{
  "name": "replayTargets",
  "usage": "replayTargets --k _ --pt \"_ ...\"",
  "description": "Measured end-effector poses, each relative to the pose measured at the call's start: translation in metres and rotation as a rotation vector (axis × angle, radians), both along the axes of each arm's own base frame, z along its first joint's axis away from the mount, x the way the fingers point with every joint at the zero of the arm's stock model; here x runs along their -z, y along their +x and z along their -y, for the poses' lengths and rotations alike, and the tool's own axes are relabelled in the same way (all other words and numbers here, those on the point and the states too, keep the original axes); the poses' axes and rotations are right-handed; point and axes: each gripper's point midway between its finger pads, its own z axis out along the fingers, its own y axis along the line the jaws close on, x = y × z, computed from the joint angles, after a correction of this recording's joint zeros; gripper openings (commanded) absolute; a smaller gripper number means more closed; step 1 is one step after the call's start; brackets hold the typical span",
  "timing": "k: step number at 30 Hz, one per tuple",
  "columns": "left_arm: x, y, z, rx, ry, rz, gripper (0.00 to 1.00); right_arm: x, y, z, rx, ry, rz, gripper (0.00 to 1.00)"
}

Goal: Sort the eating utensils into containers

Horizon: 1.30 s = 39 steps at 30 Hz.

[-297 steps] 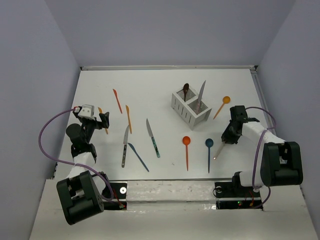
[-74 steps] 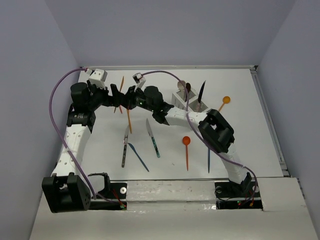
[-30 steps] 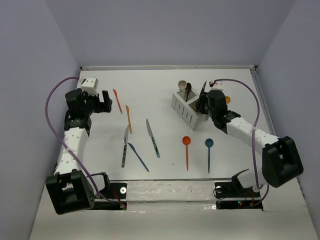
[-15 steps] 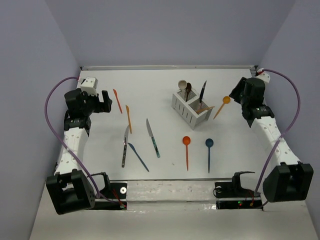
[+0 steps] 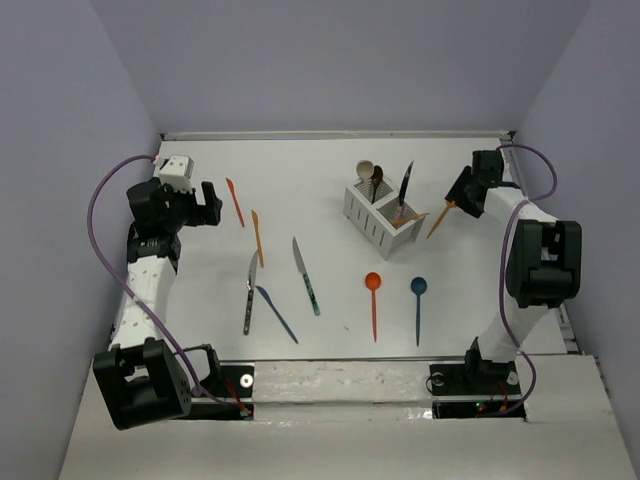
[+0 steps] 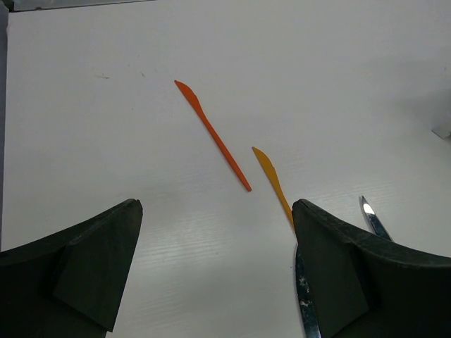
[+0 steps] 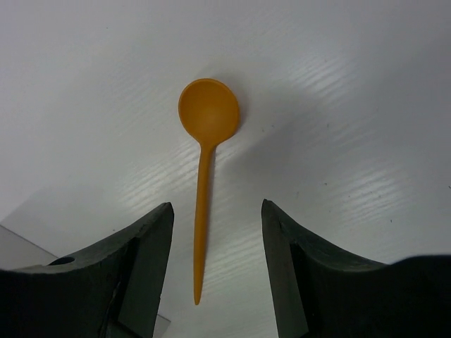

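Note:
The white slatted caddy stands at the back right and holds a beige spoon, a dark spoon, a dark knife and an orange knife. My right gripper is open and empty, low over a yellow-orange spoon just right of the caddy. In the right wrist view the spoon lies between my open fingers. My left gripper is open and empty at the back left. In its wrist view a red-orange knife and an orange knife lie ahead.
On the table lie a silver knife, a blue knife, a silver knife with a teal handle, an orange spoon and a blue spoon. Walls enclose the table on three sides.
My right gripper left the caddy, swung out to the far right, then came down over the yellow-orange spoon. An orange knife now leans in the caddy. The left arm has also moved.

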Motion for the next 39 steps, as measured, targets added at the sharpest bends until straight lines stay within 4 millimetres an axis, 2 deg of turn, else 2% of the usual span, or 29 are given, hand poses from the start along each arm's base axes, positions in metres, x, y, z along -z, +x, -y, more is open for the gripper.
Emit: replayTargets --k 4,6,11,13,18,19,24,27,28,30,32,33,34,36,37,39 --pt "0.005 -0.001 0.000 0.001 -0.001 -0.004 0.99 0.007 0.015 0.000 -0.006 0.000 -0.007 0.56" --pt "0.005 0.000 0.000 0.001 -0.002 -0.006 0.99 0.018 0.021 -0.004 -0.018 -0.005 -0.028 0.55" --pt "0.006 0.000 0.000 0.001 -0.002 -0.006 0.99 0.050 0.026 -0.023 -0.065 -0.046 -0.115 0.51" --pt "0.005 0.000 0.000 0.000 -0.002 -0.006 0.99 0.048 0.029 -0.029 -0.075 -0.060 -0.117 0.48" --pt "0.005 -0.001 -0.002 -0.006 -0.001 -0.003 0.99 0.051 0.023 -0.031 -0.078 -0.076 -0.146 0.11" --pt "0.004 -0.001 -0.003 -0.008 -0.001 -0.001 0.99 0.052 0.021 -0.029 -0.074 -0.083 -0.154 0.00" --pt "0.000 -0.002 -0.006 -0.014 0.001 0.012 0.99 0.051 0.018 -0.021 -0.063 -0.112 -0.162 0.00" --pt "-0.005 -0.003 -0.008 -0.020 0.003 0.026 0.99 0.038 0.012 -0.016 -0.069 -0.143 -0.151 0.00" --pt "-0.005 -0.003 -0.009 -0.021 0.003 0.028 0.99 0.031 0.011 -0.015 -0.074 -0.153 -0.138 0.00" --pt "-0.007 -0.004 -0.009 -0.022 0.003 0.034 0.99 0.005 0.008 -0.013 -0.085 -0.174 -0.079 0.00" --pt "-0.007 -0.004 -0.009 -0.020 0.003 0.035 0.99 -0.037 0.008 -0.010 -0.085 -0.201 0.024 0.00" --pt "-0.007 -0.004 -0.009 -0.018 0.002 0.034 0.99 -0.069 0.009 -0.007 -0.076 -0.220 0.105 0.00" --pt "-0.007 -0.004 -0.008 -0.017 0.001 0.033 0.99 -0.092 0.011 -0.007 -0.070 -0.238 0.166 0.00" --pt "-0.006 -0.005 -0.008 -0.014 -0.001 0.032 0.99 -0.162 0.012 -0.004 -0.041 -0.294 0.340 0.00" --pt "-0.005 -0.005 -0.008 -0.013 -0.001 0.031 0.99 -0.184 0.012 -0.006 -0.037 -0.318 0.395 0.00" --pt "-0.005 -0.005 -0.007 -0.012 -0.002 0.030 0.99 -0.241 0.013 -0.024 -0.050 -0.374 0.556 0.00"
